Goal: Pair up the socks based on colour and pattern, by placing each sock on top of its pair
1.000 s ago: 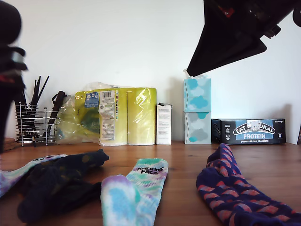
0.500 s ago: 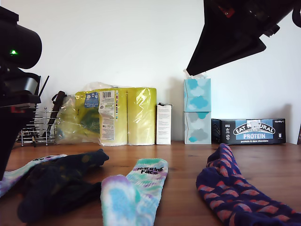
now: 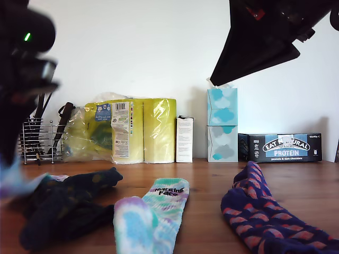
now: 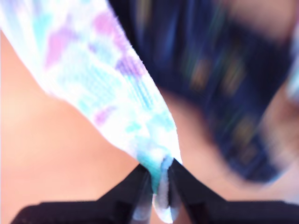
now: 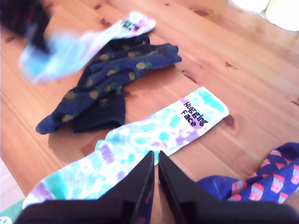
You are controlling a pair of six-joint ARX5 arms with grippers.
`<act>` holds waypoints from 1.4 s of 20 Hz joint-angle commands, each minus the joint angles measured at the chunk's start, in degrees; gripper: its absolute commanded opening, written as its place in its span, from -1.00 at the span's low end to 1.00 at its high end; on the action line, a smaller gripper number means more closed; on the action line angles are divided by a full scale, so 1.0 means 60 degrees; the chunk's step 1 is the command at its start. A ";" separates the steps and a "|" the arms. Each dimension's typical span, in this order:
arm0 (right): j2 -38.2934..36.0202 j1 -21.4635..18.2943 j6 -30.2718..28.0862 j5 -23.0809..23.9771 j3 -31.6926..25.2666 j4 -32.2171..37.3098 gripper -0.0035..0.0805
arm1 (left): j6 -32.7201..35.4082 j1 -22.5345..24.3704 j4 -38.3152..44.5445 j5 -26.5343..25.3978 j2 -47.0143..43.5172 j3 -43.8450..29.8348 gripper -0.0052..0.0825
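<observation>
My first gripper (image 4: 159,179) is shut on the tip of a pastel tie-dye sock (image 4: 98,74), which hangs lifted and blurred at the exterior view's left (image 3: 15,182). Under it lie dark navy socks with yellow dots (image 3: 63,209), bunched together. A second tie-dye sock (image 3: 153,211) lies flat in the middle, marked "Hugging Face" (image 5: 194,114). A navy-purple sock with orange-red spots (image 3: 270,217) lies at the exterior view's right. My second gripper (image 5: 156,179) hovers high above the table, jaws shut with nothing held, and its arm (image 3: 265,42) fills the exterior view's top right.
Along the back wall stand a wire rack of utensils (image 3: 39,140), a yellow pack of paper rolls (image 3: 132,129), a small white box (image 3: 184,138), two stacked tissue boxes (image 3: 222,124) and a protein bar box (image 3: 286,147). Bare wooden table (image 3: 206,185) shows between the socks.
My first arm has swung at the exterior view's left. The tie-dye sock that lay flat there is now lifted and blurred with motion. The second arm has not moved.
</observation>
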 commanded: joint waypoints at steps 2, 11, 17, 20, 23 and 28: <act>-0.0007 0.0029 -0.0007 -0.0015 -0.0022 -0.0066 -0.95 | 0.0040 -0.0029 0.0197 -0.0120 0.0004 0.1319 -0.94; -0.0004 0.0029 0.0000 -0.0007 -0.0022 -0.0033 -0.95 | 0.0007 -0.0594 0.2554 0.2306 0.0055 0.3366 -0.94; -0.0004 0.0029 0.0011 -0.0007 -0.0022 -0.0047 -0.95 | 0.0146 -0.1494 0.4178 0.3085 0.0157 0.3366 -0.94; -0.0007 0.0029 0.0007 -0.0004 -0.0022 -0.0022 -0.95 | 0.0372 -0.1708 0.4222 0.3260 0.0299 0.3366 -0.94; -0.0007 0.0029 0.0007 0.0000 -0.0022 -0.0015 -0.95 | 0.0718 -0.1759 0.4273 0.3727 0.0725 0.3366 -0.94; -0.0011 0.0025 0.0011 0.0000 -0.0022 -0.0018 -0.95 | 0.2080 -0.1840 0.4510 0.3803 0.1778 0.3370 -0.94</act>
